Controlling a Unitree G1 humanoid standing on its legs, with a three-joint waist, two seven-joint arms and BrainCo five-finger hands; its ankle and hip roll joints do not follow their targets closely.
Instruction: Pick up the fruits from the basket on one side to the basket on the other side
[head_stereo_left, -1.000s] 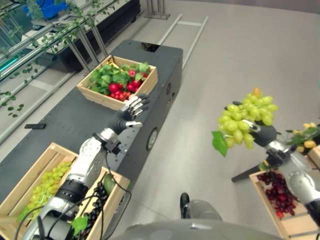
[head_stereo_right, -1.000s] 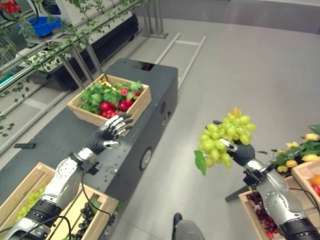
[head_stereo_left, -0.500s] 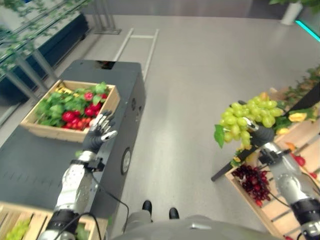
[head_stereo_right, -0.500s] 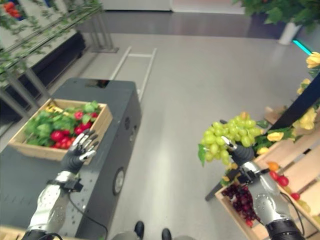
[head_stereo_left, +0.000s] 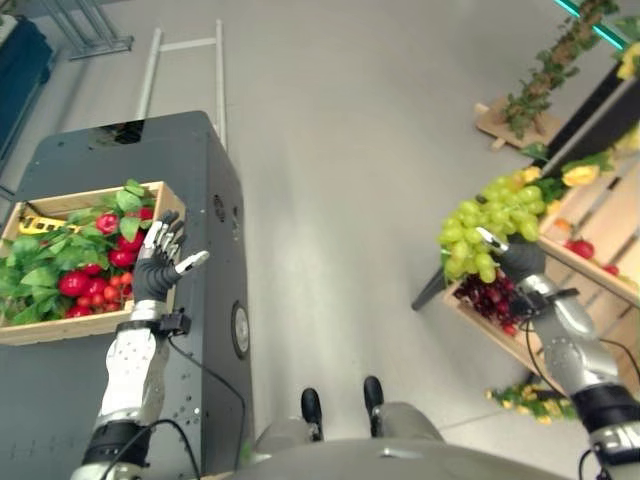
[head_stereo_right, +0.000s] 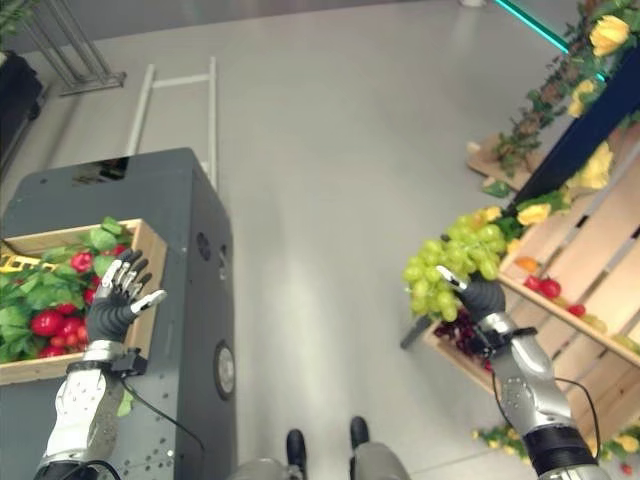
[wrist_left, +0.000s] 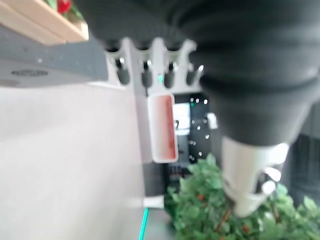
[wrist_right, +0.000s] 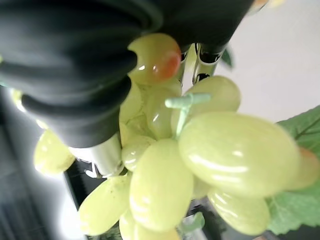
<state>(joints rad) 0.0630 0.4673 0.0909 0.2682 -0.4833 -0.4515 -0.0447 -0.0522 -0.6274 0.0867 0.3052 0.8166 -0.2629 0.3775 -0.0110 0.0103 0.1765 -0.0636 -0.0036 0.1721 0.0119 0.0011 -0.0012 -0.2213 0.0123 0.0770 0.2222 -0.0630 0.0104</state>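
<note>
My right hand (head_stereo_left: 518, 262) is shut on a bunch of green grapes (head_stereo_left: 490, 225) and holds it in the air on the right, above a wooden crate of dark red grapes (head_stereo_left: 497, 301). The right wrist view has the grapes (wrist_right: 200, 155) pressed against the palm, with the hand (wrist_right: 75, 75) curled round them. On the left, my left hand (head_stereo_left: 158, 262) is raised and open, fingers spread, over the near edge of a wooden basket (head_stereo_left: 90, 322) of red fruit and green leaves on the dark grey cabinet (head_stereo_left: 200, 180).
Slatted wooden shelves (head_stereo_left: 590, 215) with red and orange fruit and yellow flowers stand at the far right. A black stand leg (head_stereo_left: 430, 292) reaches the floor beside the crate. A leafy garland (head_stereo_left: 545, 75) climbs a dark post at upper right. Open grey floor lies between cabinet and shelves.
The whole view has swung to the right, bringing the shelves and crate on the right closer. My right hand still holds the green grapes up; my left hand stays open by the basket.
</note>
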